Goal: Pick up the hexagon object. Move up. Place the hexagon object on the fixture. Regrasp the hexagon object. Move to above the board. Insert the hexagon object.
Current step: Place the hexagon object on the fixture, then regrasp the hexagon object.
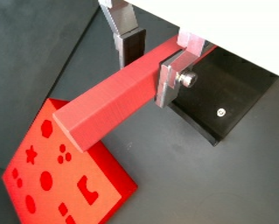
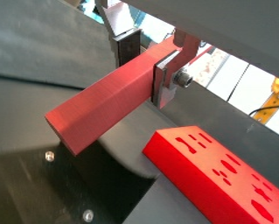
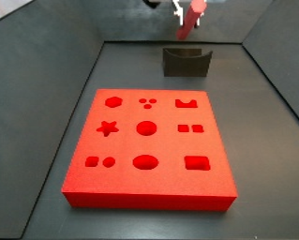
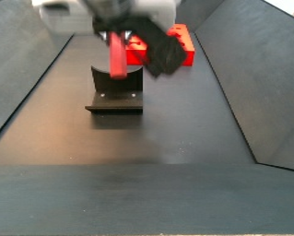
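My gripper (image 1: 151, 68) is shut on the hexagon object (image 1: 107, 103), a slim red-pink bar that sticks out past the fingers in both wrist views (image 2: 101, 105). In a side view the gripper (image 3: 186, 9) holds the bar (image 3: 193, 17) at a slant, just above the fixture (image 3: 186, 61), a small dark block with a notch in its top. In a side view the bar (image 4: 117, 57) hangs in front of the fixture (image 4: 116, 92); I cannot tell whether they touch. The board (image 3: 148, 141), a large flat red slab with shaped holes, lies on the floor apart from the fixture.
Dark sloping walls (image 3: 52, 66) close in the floor on both sides. The board also shows in both wrist views (image 1: 59, 171) (image 2: 218, 171) and behind the gripper in a side view (image 4: 180, 44). The fixture's base plate (image 2: 59, 184) has screws in it.
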Controlling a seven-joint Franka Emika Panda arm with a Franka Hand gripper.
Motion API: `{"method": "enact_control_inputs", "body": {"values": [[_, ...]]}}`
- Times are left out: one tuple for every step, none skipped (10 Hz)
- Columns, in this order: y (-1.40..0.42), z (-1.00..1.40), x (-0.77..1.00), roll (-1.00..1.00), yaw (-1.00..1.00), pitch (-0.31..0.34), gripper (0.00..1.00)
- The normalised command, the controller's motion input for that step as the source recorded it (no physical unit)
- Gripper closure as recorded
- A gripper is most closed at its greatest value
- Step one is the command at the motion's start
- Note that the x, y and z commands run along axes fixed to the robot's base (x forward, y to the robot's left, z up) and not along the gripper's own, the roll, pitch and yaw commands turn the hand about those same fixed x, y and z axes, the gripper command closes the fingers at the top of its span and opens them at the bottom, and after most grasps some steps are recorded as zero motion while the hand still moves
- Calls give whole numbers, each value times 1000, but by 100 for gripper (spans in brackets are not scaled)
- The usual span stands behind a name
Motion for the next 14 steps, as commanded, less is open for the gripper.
{"method": "enact_control_inputs", "body": {"values": [[144,-1000,169,-388,-169,116,100],[133,-1000,180,-227,-177,76,100],[136,-1000,181,-184,-176,41,100],[131,-935,171,-176,-172,23,100],[100,-679,138,-168,-154,-2,100],[74,-449,109,-161,-131,-23,100],[91,-330,88,-133,-111,-40,100],[109,-314,68,-118,-98,-53,100],[106,-316,66,-118,-83,-52,100],[104,-317,65,-118,-64,-52,100],[0,0,0,0,0,0,0],[0,1000,0,18,-34,35,0],[5,1000,-11,26,-27,42,0],[5,1000,-26,36,-19,46,0]]}}
